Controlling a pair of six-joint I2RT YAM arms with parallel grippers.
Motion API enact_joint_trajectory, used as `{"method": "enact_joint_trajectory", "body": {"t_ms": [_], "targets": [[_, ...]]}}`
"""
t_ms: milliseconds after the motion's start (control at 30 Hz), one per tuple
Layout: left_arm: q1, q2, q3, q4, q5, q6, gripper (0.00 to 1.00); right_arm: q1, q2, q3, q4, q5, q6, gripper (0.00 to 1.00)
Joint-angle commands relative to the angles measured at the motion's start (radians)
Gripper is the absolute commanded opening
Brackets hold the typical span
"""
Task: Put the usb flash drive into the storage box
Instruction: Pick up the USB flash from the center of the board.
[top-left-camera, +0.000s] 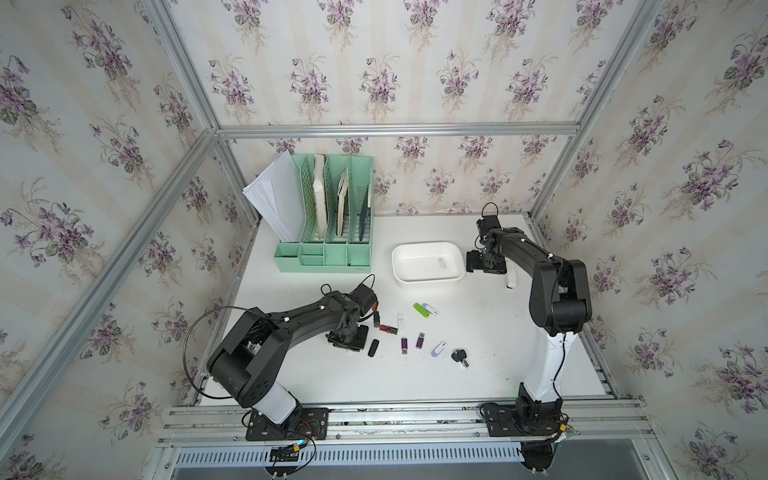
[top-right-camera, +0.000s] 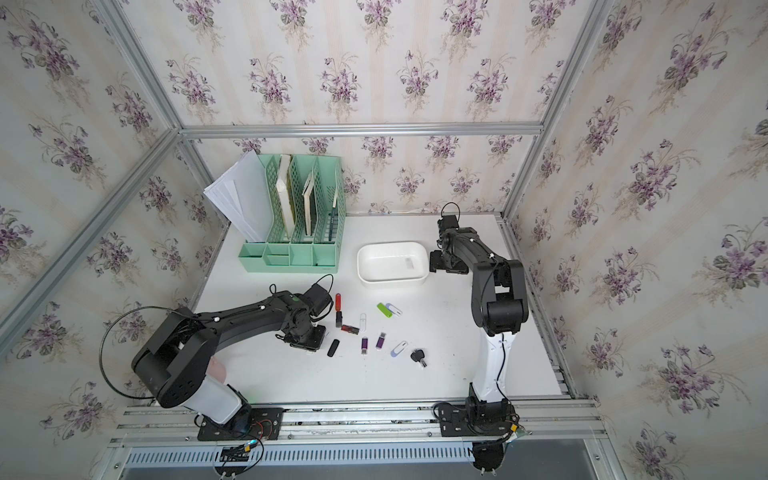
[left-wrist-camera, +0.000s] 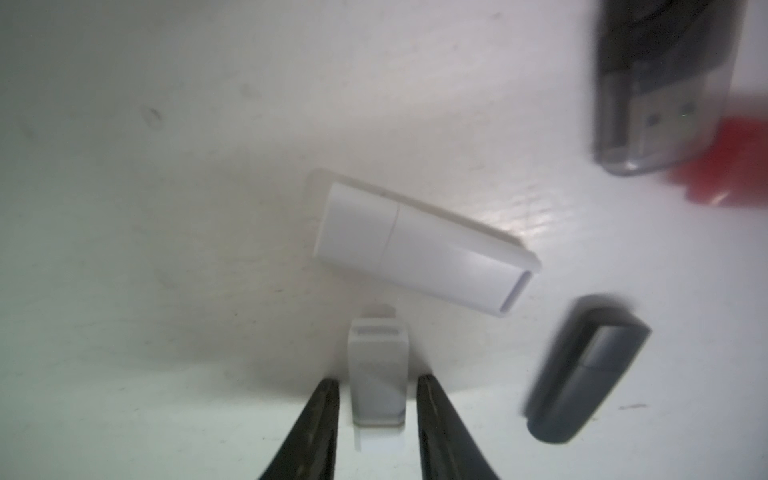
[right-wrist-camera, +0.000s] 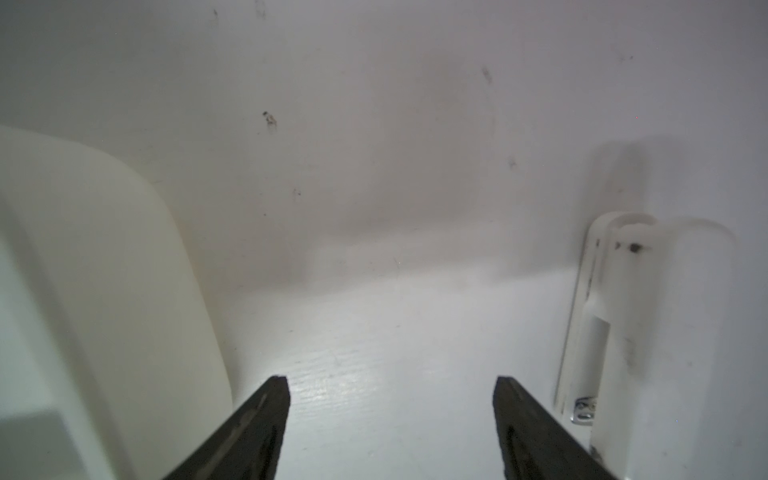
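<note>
A small white usb flash drive (left-wrist-camera: 377, 365) lies on the white table between the fingers of my left gripper (left-wrist-camera: 378, 379). The jaws stand close on either side of it, with a thin strip of table showing on each side. In both top views the left gripper (top-left-camera: 348, 344) points down at the left end of a scatter of drives. The storage box (top-left-camera: 428, 281), a shallow white tub, sits further back to the right. My right gripper (right-wrist-camera: 392, 380) is open and empty, low over the table just right of the box wall (right-wrist-camera: 104, 270).
Near the left gripper lie a larger white drive (left-wrist-camera: 419, 245), a grey one (left-wrist-camera: 590, 365), a dark translucent one (left-wrist-camera: 665, 83) and a red one (left-wrist-camera: 727, 162). Further right are several more drives and a black key (top-left-camera: 460, 357). A white stapler (right-wrist-camera: 615, 332) lies beside the right gripper. The mint file organizer (top-left-camera: 328, 253) stands back left.
</note>
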Motion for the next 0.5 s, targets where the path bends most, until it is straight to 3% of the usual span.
{"method": "enact_joint_trajectory", "body": {"t_ms": [0, 467], "targets": [[-0.001, 0.009, -0.012, 0.008, -0.001, -0.006, 0.34, 0.007, -0.009, -0.005, -0.004, -0.042, -0.017, 0.82], [0.0, -0.003, -0.011, 0.001, -0.002, -0.007, 0.26, 0.048, -0.034, -0.039, -0.001, -0.089, -0.028, 0.82]]}}
